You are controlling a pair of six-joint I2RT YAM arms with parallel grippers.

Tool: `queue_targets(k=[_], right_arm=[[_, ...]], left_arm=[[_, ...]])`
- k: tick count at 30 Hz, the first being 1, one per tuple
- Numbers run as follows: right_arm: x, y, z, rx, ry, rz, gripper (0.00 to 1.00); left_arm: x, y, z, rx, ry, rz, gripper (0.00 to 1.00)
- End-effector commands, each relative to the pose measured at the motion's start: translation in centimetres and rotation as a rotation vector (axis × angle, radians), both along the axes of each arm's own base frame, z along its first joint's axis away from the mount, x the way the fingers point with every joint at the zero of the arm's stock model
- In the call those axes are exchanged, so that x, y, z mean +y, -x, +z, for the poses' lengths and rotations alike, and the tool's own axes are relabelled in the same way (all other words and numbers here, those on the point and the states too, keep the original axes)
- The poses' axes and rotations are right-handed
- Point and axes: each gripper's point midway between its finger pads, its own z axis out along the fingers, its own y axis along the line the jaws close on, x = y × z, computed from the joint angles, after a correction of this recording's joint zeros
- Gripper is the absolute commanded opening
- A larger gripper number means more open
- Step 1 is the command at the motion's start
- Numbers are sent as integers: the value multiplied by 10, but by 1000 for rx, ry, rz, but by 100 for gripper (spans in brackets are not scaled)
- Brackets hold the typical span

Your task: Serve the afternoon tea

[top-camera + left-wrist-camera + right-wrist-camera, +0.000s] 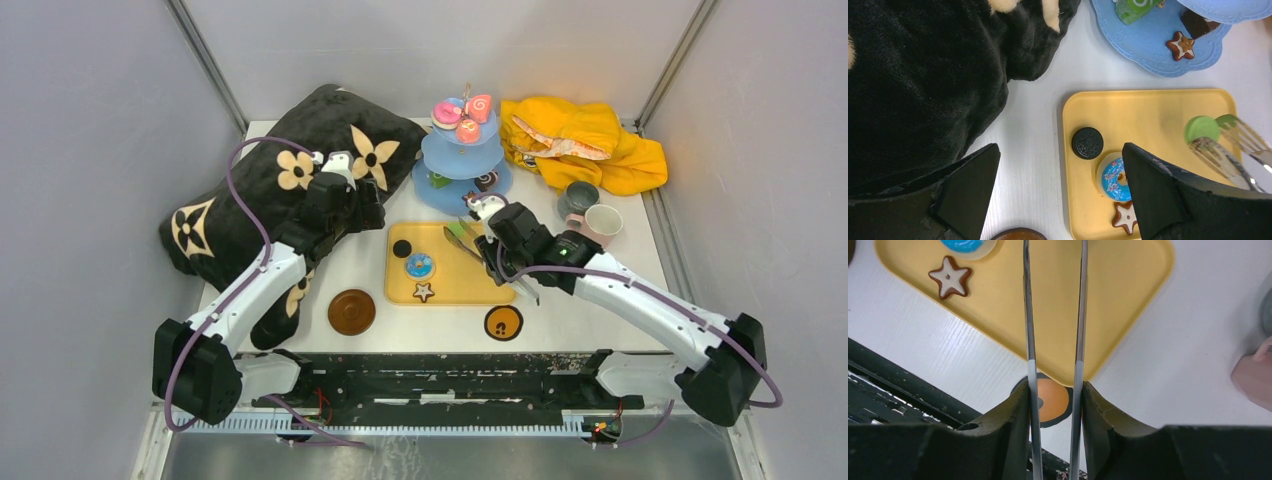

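Observation:
The light-blue three-tier stand (460,150) stands at the back and holds pink swirl rolls (478,108) on top, with a star biscuit (1182,45) and a chocolate (1198,22) on its bottom tier. On the yellow tray (455,292) lie a black cookie (1087,142), a blue doughnut (1112,175) and a star biscuit (950,277). My right gripper (1054,395) is shut on metal tongs (1028,315), and a green round sweet (1202,128) sits at their tips above the tray. My left gripper (1058,195) hangs open near the tray's back left corner, holding nothing.
A black plush cushion (280,190) fills the left side and a yellow cloth (590,145) lies back right. A grey mug (578,197) and a pink cup (604,222) stand right of the tray. A brown coaster (351,311) and an orange-and-black coaster (503,322) lie near the front edge.

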Motion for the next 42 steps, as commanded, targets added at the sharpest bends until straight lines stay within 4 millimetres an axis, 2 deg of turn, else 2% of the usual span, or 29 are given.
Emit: queue_targets(k=[1,9,12,17,24,33,42], right_arm=[[-1,-13,56,-129,-80,-39,21],[2,-22,107,-199,-192,-52,20],[2,-34,118,-208,-214,-85,20],[8,-59,125,-198,-272,-148,19],[14,-95,110,-165,-332,-251,19],[22,-116,111,-195,-367,-285,19],[37,-137,95,-160,-382,-299,19]], left_arm=[[-3,-10,14,-55,33,8,99],[-1,-8,15,-62,31,12,99],[-1,-8,16,-62,35,11,99],[-1,-7,17,-66,36,9,99],[2,-6,20,-74,31,17,99],[1,-7,19,-72,31,16,99],[2,-7,21,-77,30,17,99]])
